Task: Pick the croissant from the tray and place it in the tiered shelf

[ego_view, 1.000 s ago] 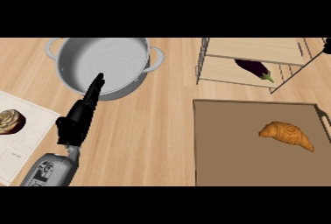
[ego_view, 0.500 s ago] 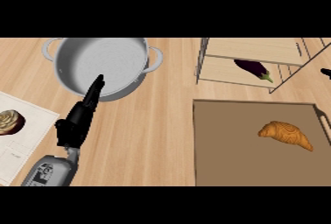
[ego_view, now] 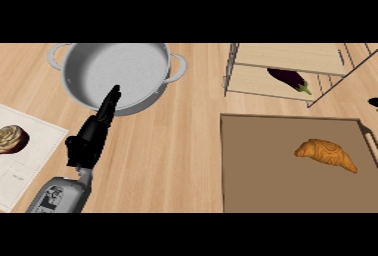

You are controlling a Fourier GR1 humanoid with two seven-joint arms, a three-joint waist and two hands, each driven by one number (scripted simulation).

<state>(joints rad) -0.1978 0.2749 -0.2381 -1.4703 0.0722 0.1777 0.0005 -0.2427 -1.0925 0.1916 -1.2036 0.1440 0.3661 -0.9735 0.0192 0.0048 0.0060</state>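
We saw the croissant [ego_view: 325,154] lying on the brown tray [ego_view: 273,185], toward its right side, with nothing touching it. Beyond the tray stood the tiered shelf [ego_view: 288,62], an eggplant [ego_view: 289,79] on its lower level. Our left hand [ego_view: 94,131] was held over the counter [ego_view: 184,150] with straight fingers, holding nothing, its fingertips over the rim of the grey pot [ego_view: 118,72]. At the right edge only a dark speck of our right hand [ego_view: 373,102] showed; we could not tell its state.

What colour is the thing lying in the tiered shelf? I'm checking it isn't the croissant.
Dark purple: an eggplant, seen in the head view.
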